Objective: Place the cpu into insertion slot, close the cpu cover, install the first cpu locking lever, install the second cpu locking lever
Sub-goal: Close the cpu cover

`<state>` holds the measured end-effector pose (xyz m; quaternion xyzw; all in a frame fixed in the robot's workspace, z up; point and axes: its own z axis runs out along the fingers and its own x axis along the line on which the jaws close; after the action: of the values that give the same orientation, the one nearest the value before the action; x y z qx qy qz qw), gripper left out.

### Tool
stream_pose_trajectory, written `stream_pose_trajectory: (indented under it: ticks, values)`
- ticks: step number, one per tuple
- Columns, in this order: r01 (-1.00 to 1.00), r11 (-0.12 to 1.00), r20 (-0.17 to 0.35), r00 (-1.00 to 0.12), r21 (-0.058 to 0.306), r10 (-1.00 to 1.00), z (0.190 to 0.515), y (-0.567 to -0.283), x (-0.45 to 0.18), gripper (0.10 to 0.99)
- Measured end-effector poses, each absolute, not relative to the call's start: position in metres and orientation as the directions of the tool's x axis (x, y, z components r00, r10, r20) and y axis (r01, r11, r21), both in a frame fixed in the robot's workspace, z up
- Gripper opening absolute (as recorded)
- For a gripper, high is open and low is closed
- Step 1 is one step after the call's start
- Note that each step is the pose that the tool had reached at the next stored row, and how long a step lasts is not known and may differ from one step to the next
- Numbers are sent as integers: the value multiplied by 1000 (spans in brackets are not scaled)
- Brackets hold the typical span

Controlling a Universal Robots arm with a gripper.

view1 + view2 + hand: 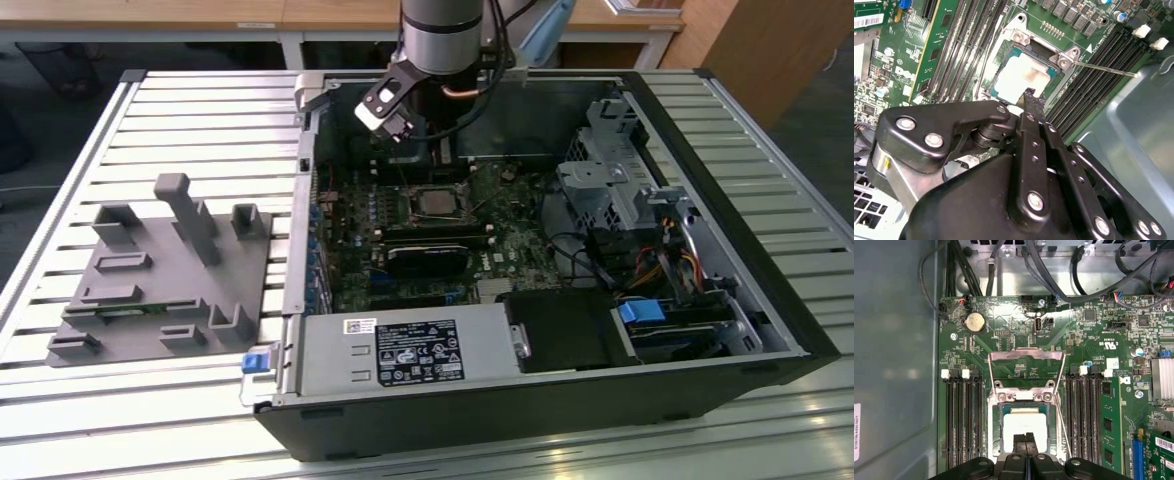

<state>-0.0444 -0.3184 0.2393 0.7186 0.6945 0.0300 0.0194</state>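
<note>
The pincer [1026,438] is clenched, its tips pressed together and grasping nothing, just at the edge of the cpu [1025,421]. The cpu lies flat in the insertion slot [1000,432]. The cpu cover [1026,354] is folded back, open. I judge the placing as done; closing calls for pushing this frame down over the chip.

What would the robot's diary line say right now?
gripper shut at chip edge | chip in socket | cover open
</note>
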Motion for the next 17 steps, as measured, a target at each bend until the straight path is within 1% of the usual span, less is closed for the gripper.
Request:
stream_pose_trajectory:
  ticks: [8,17]
  values:
    - [997,-35,16,33,70,999,243,-318,-44,106]
    - [997,-35,16,33,70,999,259,-318,-44,106]
